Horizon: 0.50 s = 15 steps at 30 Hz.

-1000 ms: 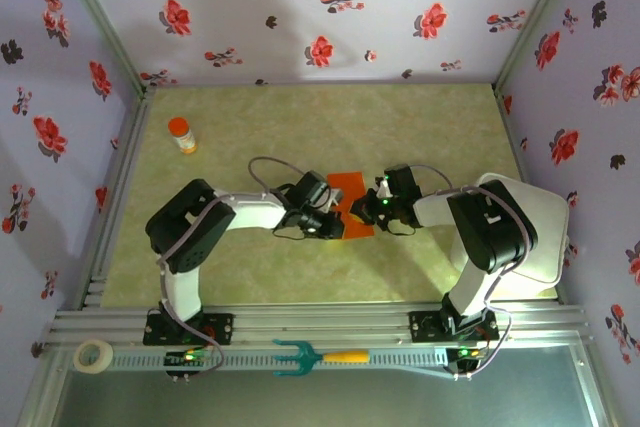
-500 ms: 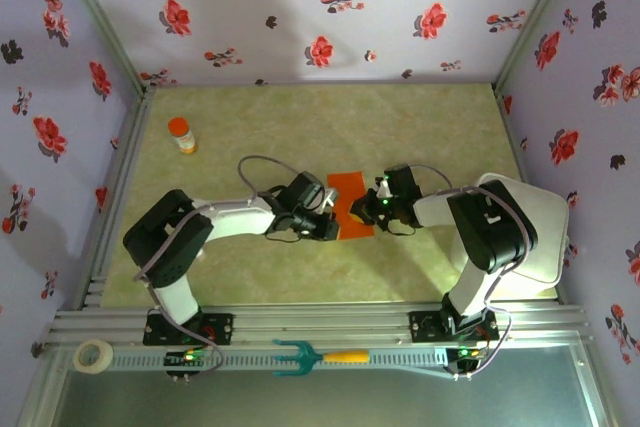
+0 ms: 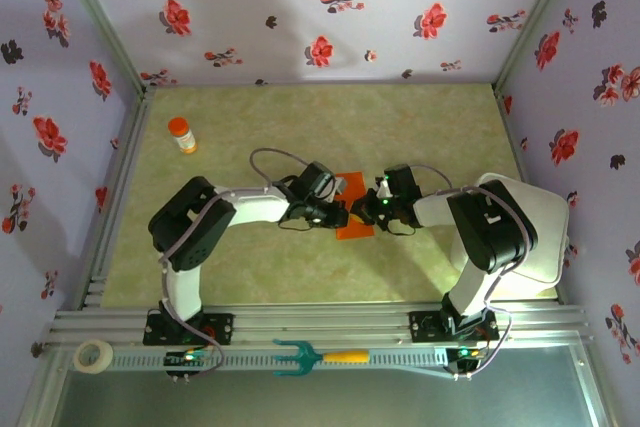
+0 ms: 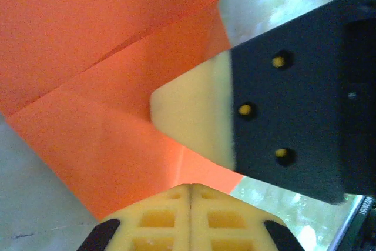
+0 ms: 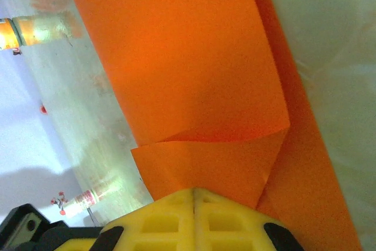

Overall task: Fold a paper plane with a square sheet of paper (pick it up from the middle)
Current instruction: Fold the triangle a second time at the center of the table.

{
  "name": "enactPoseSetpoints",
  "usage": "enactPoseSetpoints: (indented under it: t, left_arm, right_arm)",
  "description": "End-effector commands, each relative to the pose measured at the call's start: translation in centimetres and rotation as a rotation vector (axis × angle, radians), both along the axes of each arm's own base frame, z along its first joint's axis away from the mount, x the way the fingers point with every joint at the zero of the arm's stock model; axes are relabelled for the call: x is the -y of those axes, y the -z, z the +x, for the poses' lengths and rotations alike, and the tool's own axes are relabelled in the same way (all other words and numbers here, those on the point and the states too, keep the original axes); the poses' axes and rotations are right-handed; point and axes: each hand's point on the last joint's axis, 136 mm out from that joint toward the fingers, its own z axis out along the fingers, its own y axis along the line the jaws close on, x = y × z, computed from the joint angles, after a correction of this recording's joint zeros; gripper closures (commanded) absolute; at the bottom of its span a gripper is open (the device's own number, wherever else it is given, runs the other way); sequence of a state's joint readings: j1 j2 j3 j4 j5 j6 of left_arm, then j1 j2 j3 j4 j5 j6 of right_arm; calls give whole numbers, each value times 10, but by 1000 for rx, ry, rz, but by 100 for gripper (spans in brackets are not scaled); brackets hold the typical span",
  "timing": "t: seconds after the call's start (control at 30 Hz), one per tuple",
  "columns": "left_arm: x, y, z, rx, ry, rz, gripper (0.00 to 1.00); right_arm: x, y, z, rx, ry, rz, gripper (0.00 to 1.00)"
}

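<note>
Your table [image 3: 300, 117] took up the middle of the top view. On it your left arm [image 3: 250, 209] and right arm [image 3: 440, 209] were bent inward to meet at its centre. There the square sheet of paper [image 3: 352, 183] lay creased, one flap folded over, between the two wrists. Your left gripper [image 3: 338, 213] sat at its left side and your right gripper [image 3: 367, 209] at its right, tips close together over the paper. In each wrist view the yellow pads [image 4: 158, 218] were pressed together without a gap at the bottom edge of the frame, touching the orange paper. Whether any paper was caught between them could not be told. A small orange-capped bottle [image 3: 181, 134] stood well apart at upper left.
</note>
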<state>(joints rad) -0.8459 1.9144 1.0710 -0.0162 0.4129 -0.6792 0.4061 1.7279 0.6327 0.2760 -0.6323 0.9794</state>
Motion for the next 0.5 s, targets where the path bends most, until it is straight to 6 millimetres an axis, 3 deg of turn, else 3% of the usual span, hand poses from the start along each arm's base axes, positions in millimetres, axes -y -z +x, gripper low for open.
enactPoseSetpoints:
  t: [0.0,0.27,0.47]
  left_arm:
    - [-7,17,-3,-53,-14,58,100]
    - [-45,54,-26,-112,-36,193,100]
    - [-48,53,-29,-105,-32,180,100]
  right_arm:
    - [19,31,-17,-114,51,-95,94]
    - [15,-5,2,-21,28,-59,92]
    - [-2,-20,-8,1,-46,3,93]
